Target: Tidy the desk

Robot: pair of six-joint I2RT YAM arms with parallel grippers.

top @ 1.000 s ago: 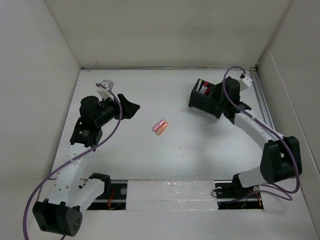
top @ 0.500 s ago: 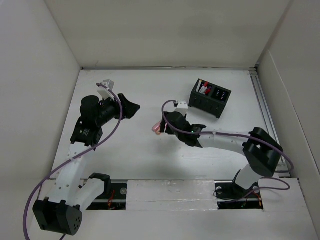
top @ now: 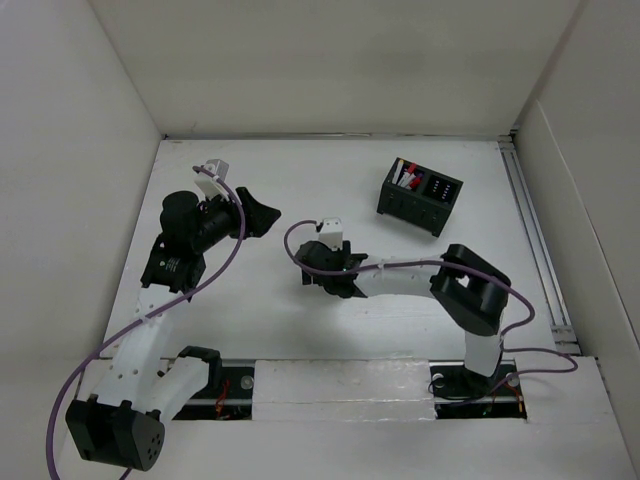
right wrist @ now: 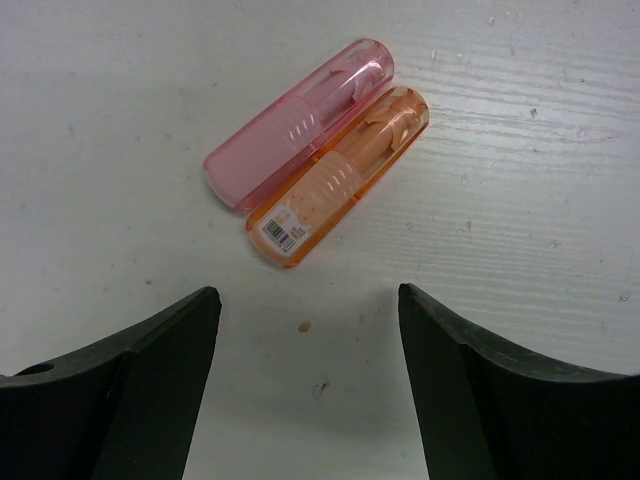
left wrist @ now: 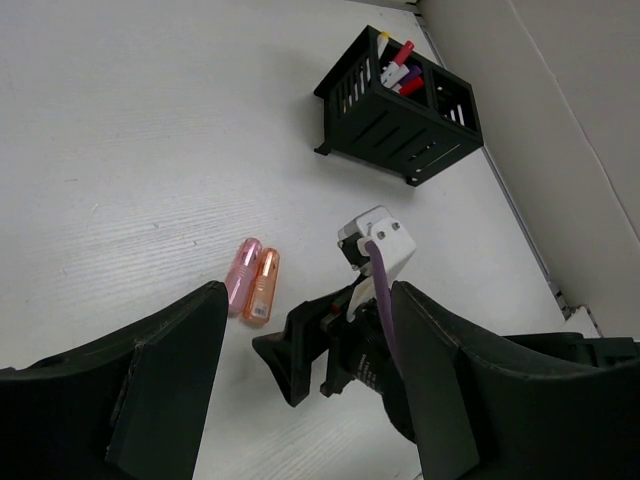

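Tubes (right wrist: 340, 175) — translucent ribbed plastic; desk (right wrist: 520, 210) matte

Illegible print on orange tube (right wrist: 340, 175)

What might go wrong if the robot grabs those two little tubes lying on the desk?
The pink tube and orange tube lie touching side by side, so the open right fingers might pinch both, or push one away.
They lie slanted to the fingers and look round, so one might twist or roll out.
The black organizer stands far off across the desk; a weak grip might drop one on the way.
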